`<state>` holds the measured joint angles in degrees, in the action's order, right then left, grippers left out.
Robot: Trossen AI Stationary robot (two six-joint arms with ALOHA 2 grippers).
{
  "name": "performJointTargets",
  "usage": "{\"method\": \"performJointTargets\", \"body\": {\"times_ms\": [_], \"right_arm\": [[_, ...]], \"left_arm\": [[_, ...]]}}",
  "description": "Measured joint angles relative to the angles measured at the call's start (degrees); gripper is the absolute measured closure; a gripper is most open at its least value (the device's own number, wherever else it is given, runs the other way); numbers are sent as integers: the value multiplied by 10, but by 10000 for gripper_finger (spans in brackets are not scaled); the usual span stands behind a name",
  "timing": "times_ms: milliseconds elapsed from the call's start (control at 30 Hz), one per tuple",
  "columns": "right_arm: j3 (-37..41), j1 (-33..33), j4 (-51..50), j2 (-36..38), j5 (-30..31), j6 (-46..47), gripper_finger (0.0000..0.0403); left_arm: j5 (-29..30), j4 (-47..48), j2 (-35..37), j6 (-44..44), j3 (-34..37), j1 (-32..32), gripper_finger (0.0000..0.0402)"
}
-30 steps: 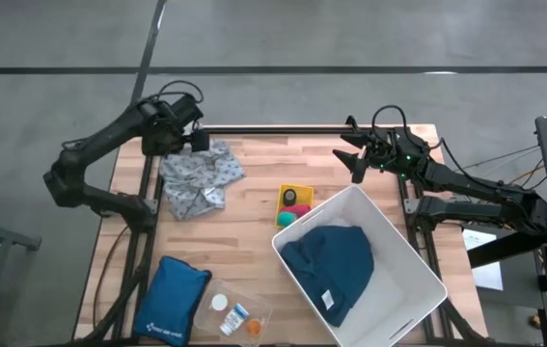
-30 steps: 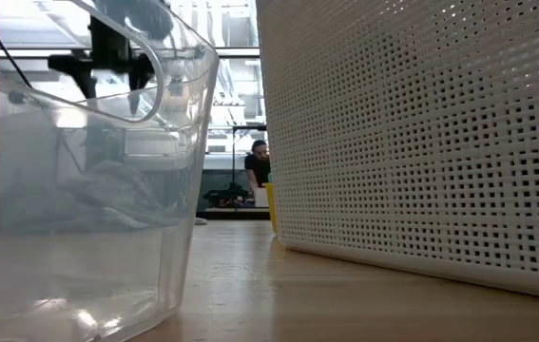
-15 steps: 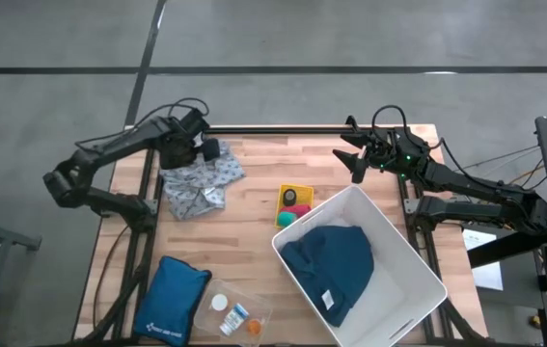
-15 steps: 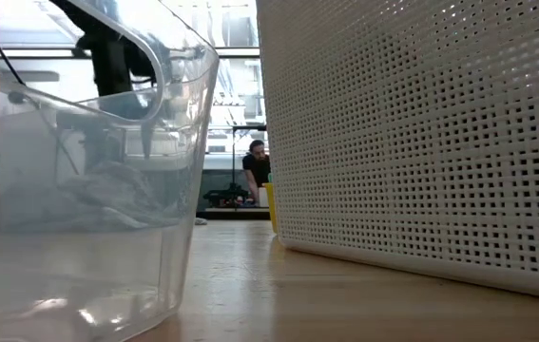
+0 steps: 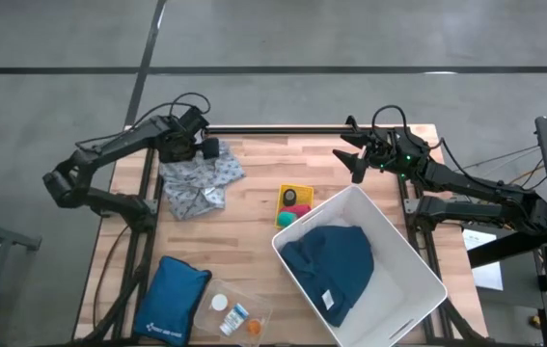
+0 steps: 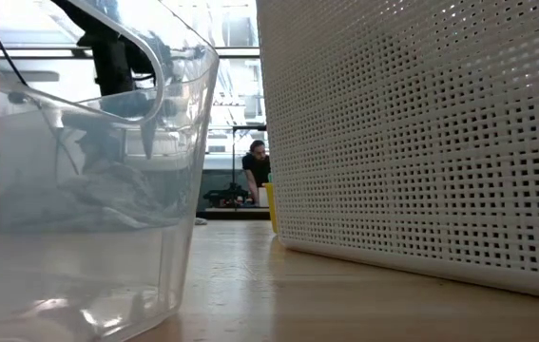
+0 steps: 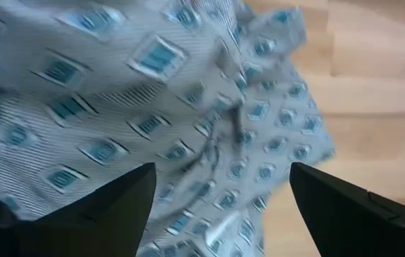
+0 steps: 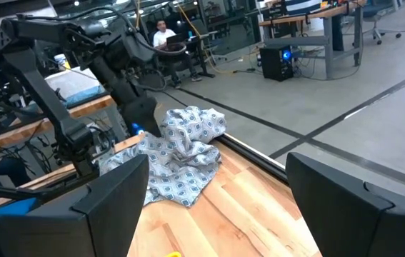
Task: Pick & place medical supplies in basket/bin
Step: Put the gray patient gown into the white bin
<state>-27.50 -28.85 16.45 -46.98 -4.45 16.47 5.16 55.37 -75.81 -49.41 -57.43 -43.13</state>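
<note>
Hovering over grey dotted cloth (image 7: 188, 107), left gripper (image 7: 220, 196) fingers spread wide, nothing between them. Cloth lies crumpled at table's far left corner, well apart from white perforated bin (image 5: 418, 265). Best grip likely on raised central fold; descend straight, close on thick bunch, lift clear before crossing. Right gripper (image 5: 358, 154) waits open at far right edge.

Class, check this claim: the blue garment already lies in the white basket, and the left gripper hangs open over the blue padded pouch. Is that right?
Not quite. The blue garment does lie in the white basket, but the left gripper hangs open over the grey patterned cloth, not the pouch. The left wrist view shows that cloth directly beneath its fingers.
</note>
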Motion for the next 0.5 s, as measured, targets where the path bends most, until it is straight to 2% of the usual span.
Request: {"method": "performJointTargets", "body": {"times_ms": [133,267,500], "right_arm": [[0,0,0,0,0,0,78],[0,0,0,0,0,0,78],[0,0,0,0,0,0,78]], "left_arm": [[42,11,0,14,-12,0,75],[72,63,0,8,-15,0,75],[83,94,0,13,-15,0,44]]}}
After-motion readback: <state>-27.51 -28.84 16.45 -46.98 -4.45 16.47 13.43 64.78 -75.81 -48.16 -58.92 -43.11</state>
